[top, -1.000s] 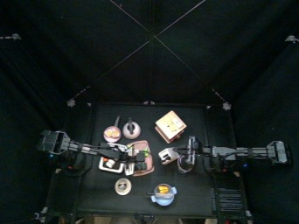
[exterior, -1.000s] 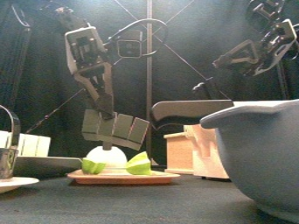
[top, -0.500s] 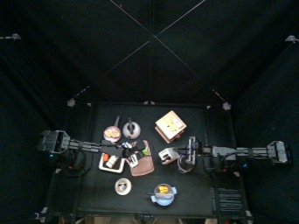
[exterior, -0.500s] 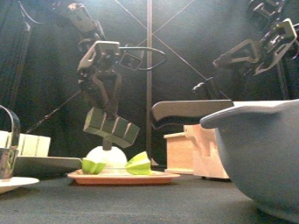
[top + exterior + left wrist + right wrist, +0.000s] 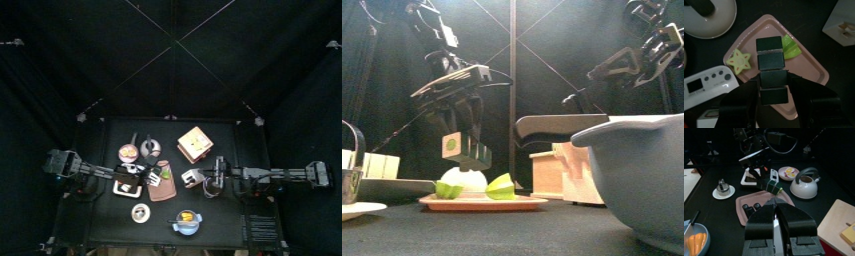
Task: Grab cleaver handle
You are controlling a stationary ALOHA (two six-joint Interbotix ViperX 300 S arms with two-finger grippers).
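Observation:
My left gripper (image 5: 773, 92) is shut on the cleaver (image 5: 771, 65), a dark bar of square segments with a green mark. It holds it hanging just above the pink cutting board (image 5: 811, 65). In the front view the cleaver (image 5: 466, 148) hangs from the left gripper (image 5: 465, 100) over the green fruit pieces (image 5: 500, 187). From above, the left gripper (image 5: 134, 180) is over the board's (image 5: 163, 190) left side. My right gripper (image 5: 774, 215) is shut and empty. It hovers near the board's (image 5: 751, 203) right and faces the cleaver (image 5: 773, 180).
A star fruit slice (image 5: 740, 59) lies on the board. A white toaster (image 5: 806, 185) stands between the board and the right gripper (image 5: 214, 178). A wooden block (image 5: 197, 143) is behind, a small plate (image 5: 140, 212) and a blue bowl (image 5: 186, 222) in front. A large bowl (image 5: 636, 170) fills the front right.
My left wrist has turned, swinging the cleaver so that it shows narrower above the board. The right arm has not moved.

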